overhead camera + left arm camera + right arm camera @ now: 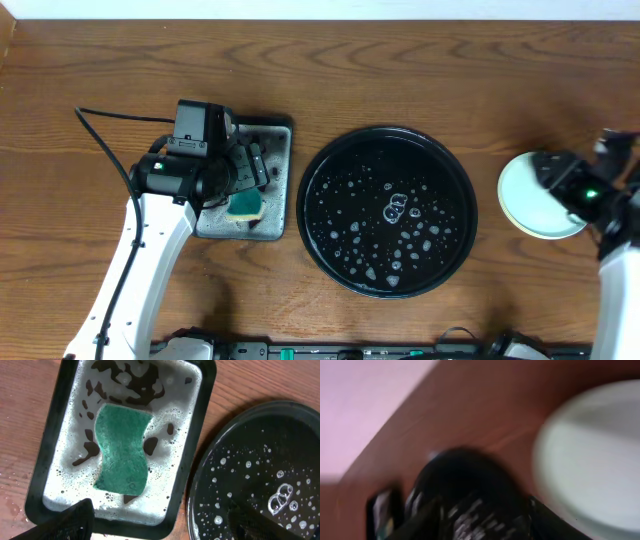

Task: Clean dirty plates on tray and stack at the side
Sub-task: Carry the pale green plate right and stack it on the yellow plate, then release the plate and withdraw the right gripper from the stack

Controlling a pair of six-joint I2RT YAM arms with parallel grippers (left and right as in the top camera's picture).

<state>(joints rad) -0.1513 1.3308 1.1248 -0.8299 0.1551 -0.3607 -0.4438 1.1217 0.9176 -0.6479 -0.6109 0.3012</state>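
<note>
The tray [440, 170] was found bare of plates, with only suds on it. The plates [520, 205] were stacked on the surface beneath the right gripper [555, 178], whose state could not be told through blur. The left gripper [167, 525] was held open and empty above the sponge [122, 450]. The task was judged nearly complete.

Your left arm [150, 250] runs up from 7 o'clock; left gripper [252, 170] points to 3 o'clock, jaws wide apart. Right gripper [552, 172], at the 3 o'clock edge, points to 9 o'clock, jaws apart, blurred.
</note>
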